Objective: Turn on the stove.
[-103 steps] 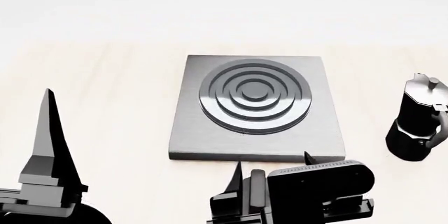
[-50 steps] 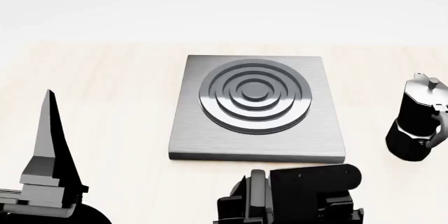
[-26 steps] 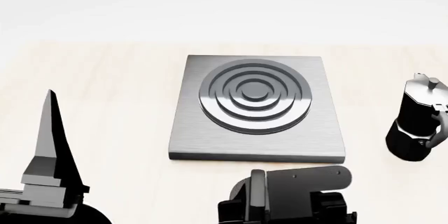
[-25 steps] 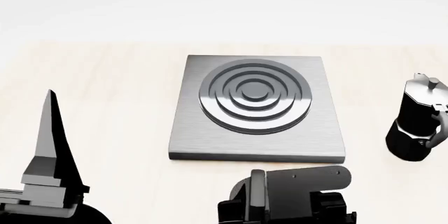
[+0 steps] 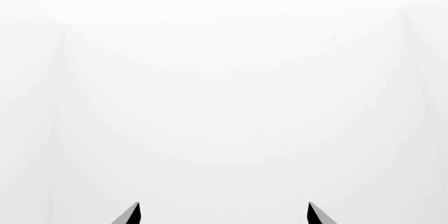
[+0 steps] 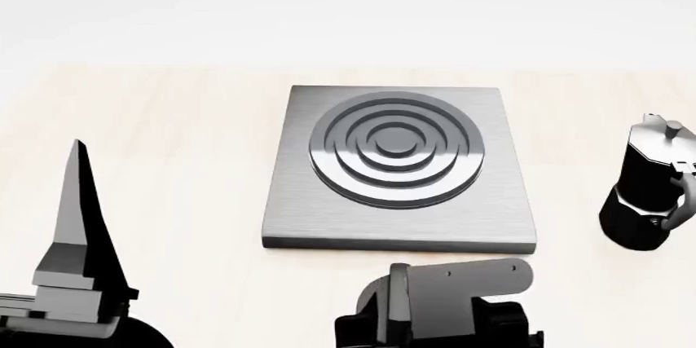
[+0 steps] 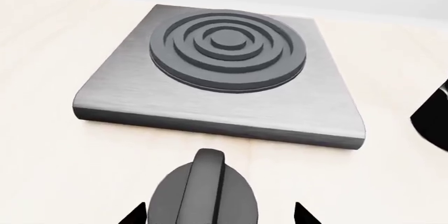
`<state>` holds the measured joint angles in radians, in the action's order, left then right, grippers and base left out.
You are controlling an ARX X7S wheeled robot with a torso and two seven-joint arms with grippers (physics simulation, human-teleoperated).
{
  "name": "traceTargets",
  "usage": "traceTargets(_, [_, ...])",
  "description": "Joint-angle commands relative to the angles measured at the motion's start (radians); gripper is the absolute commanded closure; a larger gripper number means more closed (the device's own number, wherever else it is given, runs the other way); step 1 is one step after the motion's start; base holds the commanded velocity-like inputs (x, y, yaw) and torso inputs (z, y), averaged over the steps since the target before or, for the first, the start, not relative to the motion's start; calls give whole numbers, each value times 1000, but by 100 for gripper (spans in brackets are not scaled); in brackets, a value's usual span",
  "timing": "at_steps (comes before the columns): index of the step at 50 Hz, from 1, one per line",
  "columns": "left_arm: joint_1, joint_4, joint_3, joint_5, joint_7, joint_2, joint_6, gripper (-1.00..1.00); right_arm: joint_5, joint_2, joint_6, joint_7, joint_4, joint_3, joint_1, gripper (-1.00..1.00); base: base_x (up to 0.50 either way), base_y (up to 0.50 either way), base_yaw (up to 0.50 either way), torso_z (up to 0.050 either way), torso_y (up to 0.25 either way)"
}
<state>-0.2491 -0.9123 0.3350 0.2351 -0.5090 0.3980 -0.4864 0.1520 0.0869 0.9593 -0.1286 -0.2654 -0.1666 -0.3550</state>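
Since its knob (image 7: 207, 195), low centre in the wrist picture, looks rigid and smooth, the stove (image 7: 217, 85) likely wants a pinch across the upright fin; right gripper (image 7: 220, 214) spread, empty.

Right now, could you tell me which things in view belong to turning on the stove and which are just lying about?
For the job:
stove plate
knob, in front of the plate
right gripper, jaws either side of the knob

Lying about:
moka pot

No readable text, labels or numbers on anything.
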Motion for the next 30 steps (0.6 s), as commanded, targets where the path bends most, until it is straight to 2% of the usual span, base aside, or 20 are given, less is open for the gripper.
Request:
traceTargets(1, [-3, 3, 3, 4, -4, 2, 0, -100, 15, 2, 0, -9, 37, -1, -13, -100, 0, 0, 0, 0, 0])
traceTargets(21, [-2, 4, 6, 8, -11, 8, 6, -100, 40, 5, -1, -24, 86, -15, -30, -100, 0, 0, 0, 0, 0])
traceTargets(24, [33, 35, 20, -20, -8, 13, 71, -100, 44, 7, -9, -25, 94, -16, -28, -100, 0, 0, 0, 0, 0])
traceTargets(30, [34, 39, 19, -20, -10, 15, 74, -100, 51, 11, -27, -22, 122, -18, -30, -100, 0, 0, 0, 0, 0])
